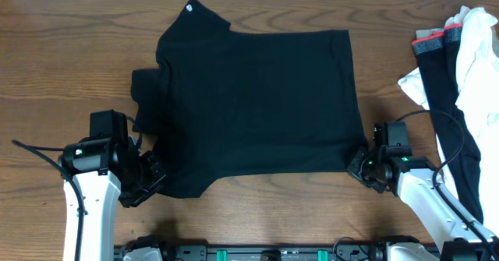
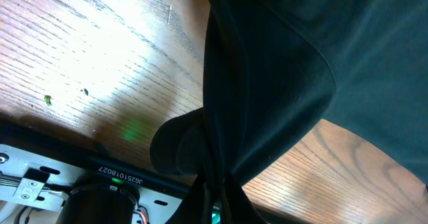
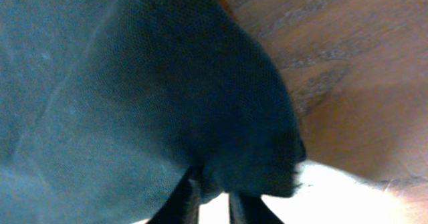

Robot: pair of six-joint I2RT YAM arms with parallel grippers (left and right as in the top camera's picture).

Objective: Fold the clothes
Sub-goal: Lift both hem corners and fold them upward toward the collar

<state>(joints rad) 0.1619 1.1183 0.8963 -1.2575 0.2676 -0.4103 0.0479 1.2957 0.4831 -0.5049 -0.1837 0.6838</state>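
The clothes, a plain black T-shirt [image 1: 257,105], lie spread on the wooden table [image 1: 62,74], with a small white logo mark [image 1: 189,10] at the far left corner. My left gripper [image 1: 150,179] is at the shirt's near left corner. In the left wrist view its jaws [image 2: 217,207] are shut on a pinched fold of the black fabric [image 2: 301,63]. My right gripper [image 1: 361,166] is at the near right corner. The right wrist view shows its jaws [image 3: 214,200] close together, with the corner of the fabric [image 3: 134,83] caught between them.
At the right edge lies a heap: a white cloth [image 1: 475,51] and a black garment with a grey-and-red band [image 1: 433,43]. A black cable [image 1: 448,136] loops near the right arm. An equipment rail [image 1: 265,253] runs along the near edge.
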